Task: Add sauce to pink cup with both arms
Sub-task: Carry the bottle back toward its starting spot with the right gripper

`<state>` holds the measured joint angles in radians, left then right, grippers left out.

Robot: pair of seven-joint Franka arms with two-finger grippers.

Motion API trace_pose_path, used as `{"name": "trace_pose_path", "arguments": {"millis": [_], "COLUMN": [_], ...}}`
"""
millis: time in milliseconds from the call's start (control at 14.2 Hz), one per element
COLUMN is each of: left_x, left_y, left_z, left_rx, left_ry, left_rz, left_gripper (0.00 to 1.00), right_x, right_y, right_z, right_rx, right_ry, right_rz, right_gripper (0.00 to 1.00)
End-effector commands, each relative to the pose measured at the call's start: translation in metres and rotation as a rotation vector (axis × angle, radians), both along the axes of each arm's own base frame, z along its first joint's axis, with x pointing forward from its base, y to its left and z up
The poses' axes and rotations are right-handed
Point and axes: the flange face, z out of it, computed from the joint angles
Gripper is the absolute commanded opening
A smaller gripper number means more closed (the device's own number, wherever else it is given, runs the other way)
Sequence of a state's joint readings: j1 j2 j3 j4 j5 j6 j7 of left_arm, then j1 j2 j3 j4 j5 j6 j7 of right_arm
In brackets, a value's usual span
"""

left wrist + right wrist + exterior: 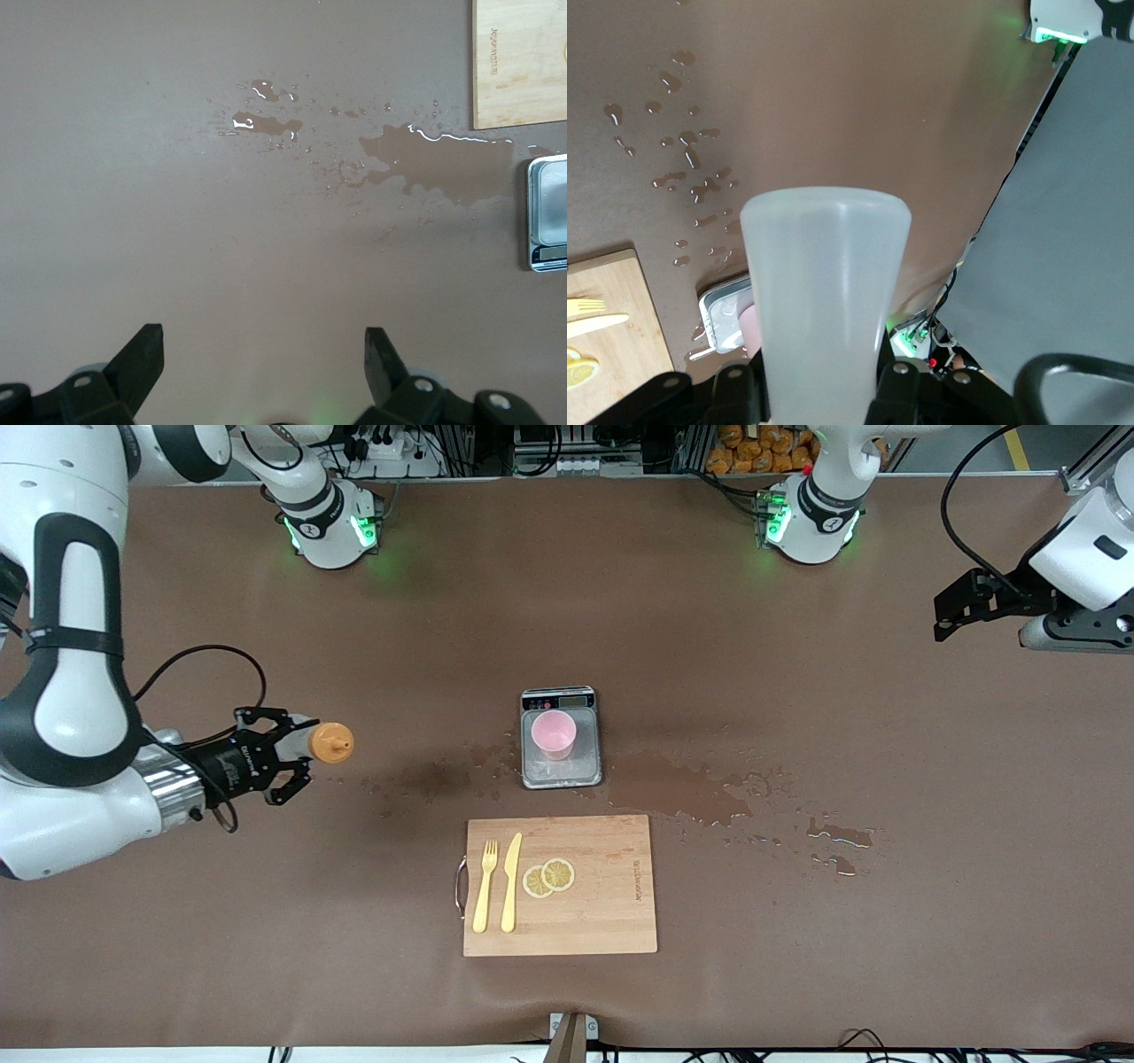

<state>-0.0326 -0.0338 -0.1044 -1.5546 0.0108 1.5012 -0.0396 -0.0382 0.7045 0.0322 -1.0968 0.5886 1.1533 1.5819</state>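
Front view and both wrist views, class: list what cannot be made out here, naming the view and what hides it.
- Scale display reading: too small in the front view; cut off by the edge in the left wrist view.
- Pink cup contents: not discernible from above; in the right wrist view the sauce bottle hides most of it.
- Sauce level: bottle body hidden by the right gripper in the front view.
- Cutting board print: too small.

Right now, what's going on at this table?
The right end effector is shut on the sauce bottle, holding it in the air over the right arm's end of the table. The pink cup stands on a grey scale, with spilled liquid on the table beside the scale. The left end effector waits open over the left arm's end. No sauce is being poured now.
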Motion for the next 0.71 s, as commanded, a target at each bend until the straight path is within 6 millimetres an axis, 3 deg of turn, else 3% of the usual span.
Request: {"name": "trace_pose_path", "arguments": {"millis": [0, 212, 423, 635], "left_x": [-0.001, -0.001, 0.001, 0.002], "left_y": [0.003, 0.003, 0.006, 0.006], "left_z": [0.005, 0.005, 0.002, 0.002], "left_rx": [-0.011, -0.011, -0.011, -0.011], "left_ry": [-0.003, -0.004, 0.000, 0.002], "left_rz": [0.002, 0.002, 0.008, 0.010], "left_gripper": [1.00, 1.00, 1.00, 1.00], "right_x": [-0.008, -0.015, -0.024, -0.030], "right_y": [-0.031, -0.084, -0.147, -0.189], "right_z": [-0.002, -0.007, -0.037, -0.062], "right_rx": [0.113, 0.226, 0.348, 0.410], "right_ry": [-0.013, -0.054, -0.130, -0.171], "right_rz": [0.028, 0.058, 0.071, 0.061], "right_gripper": [0.00, 0.00, 0.00, 0.00]}}
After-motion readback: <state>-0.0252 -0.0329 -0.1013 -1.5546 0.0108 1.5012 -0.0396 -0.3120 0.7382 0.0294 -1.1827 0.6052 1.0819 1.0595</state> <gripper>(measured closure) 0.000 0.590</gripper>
